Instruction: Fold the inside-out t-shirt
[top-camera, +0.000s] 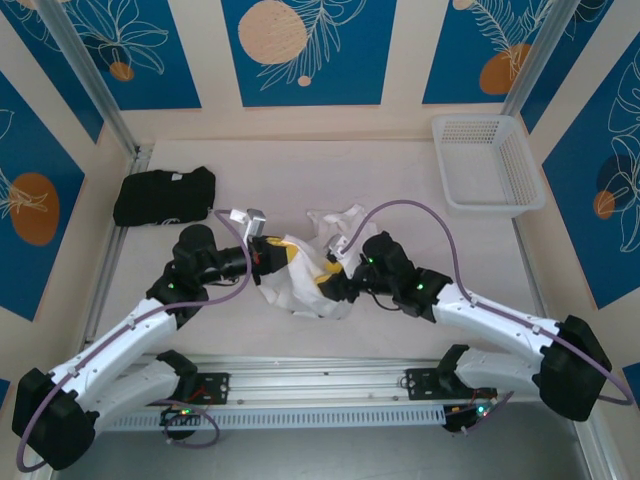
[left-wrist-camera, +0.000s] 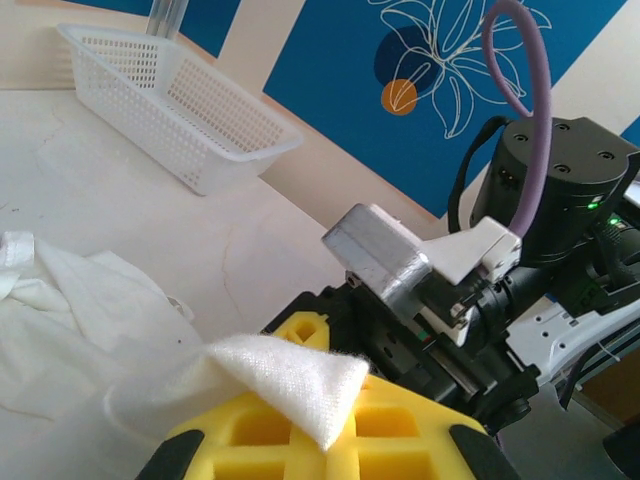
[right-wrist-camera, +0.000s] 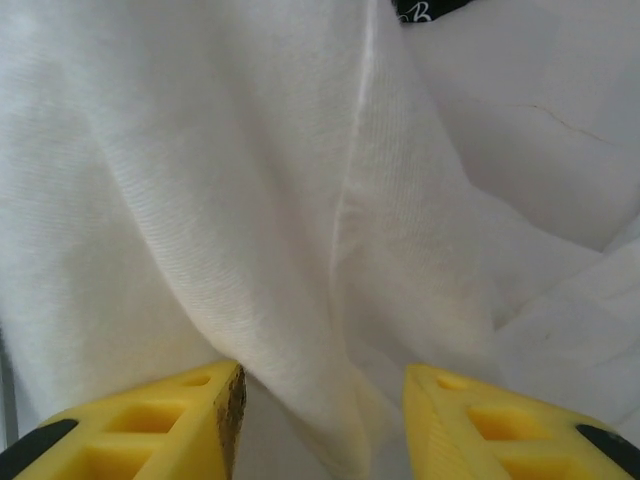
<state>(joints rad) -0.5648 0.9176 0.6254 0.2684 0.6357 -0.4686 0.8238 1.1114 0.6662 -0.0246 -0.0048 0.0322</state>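
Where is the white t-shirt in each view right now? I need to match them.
Top external: white t-shirt crumpled at centre.
Left wrist: t-shirt at lower left, a corner pinched in the left end effector.
Right wrist: t-shirt draped across most of the picture, above the yellow fingers.
Shared landmark: white basket, far right from above, upper left in the left wrist view.

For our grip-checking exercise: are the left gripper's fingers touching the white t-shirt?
Touching. The left wrist view shows a corner of the white t-shirt clamped between the shut yellow fingers of the left gripper.
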